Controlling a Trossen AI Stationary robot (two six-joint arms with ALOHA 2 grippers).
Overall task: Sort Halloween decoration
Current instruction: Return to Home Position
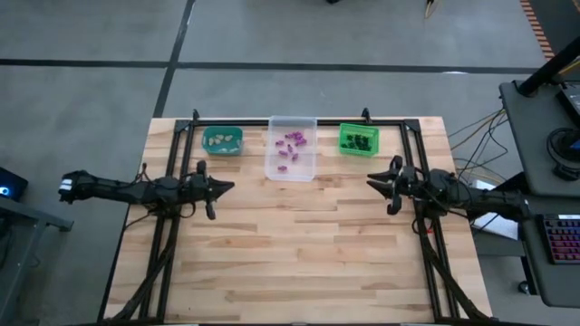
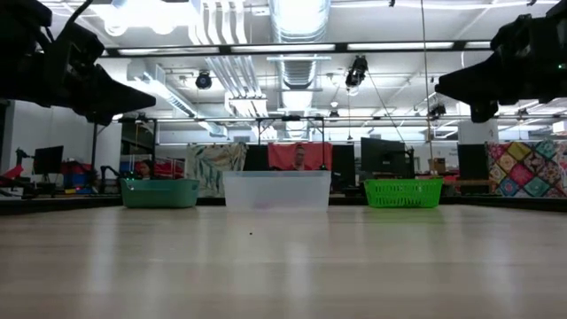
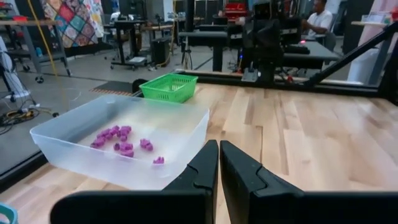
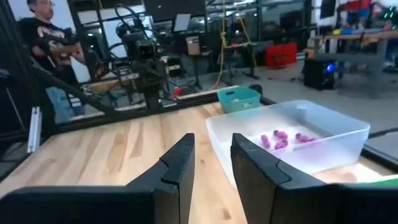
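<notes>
Over wooden table (image 1: 299,254), left gripper (image 1: 227,186) seems closed, right gripper (image 1: 371,182) slightly parted.

One teal bin (image 1: 210,149), one clear bin (image 1: 290,174) and one green bin (image 1: 345,146).

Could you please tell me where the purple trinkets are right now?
In the high view, the purple trinkets lie inside the clear bin, between the teal bin and green bin.
</notes>
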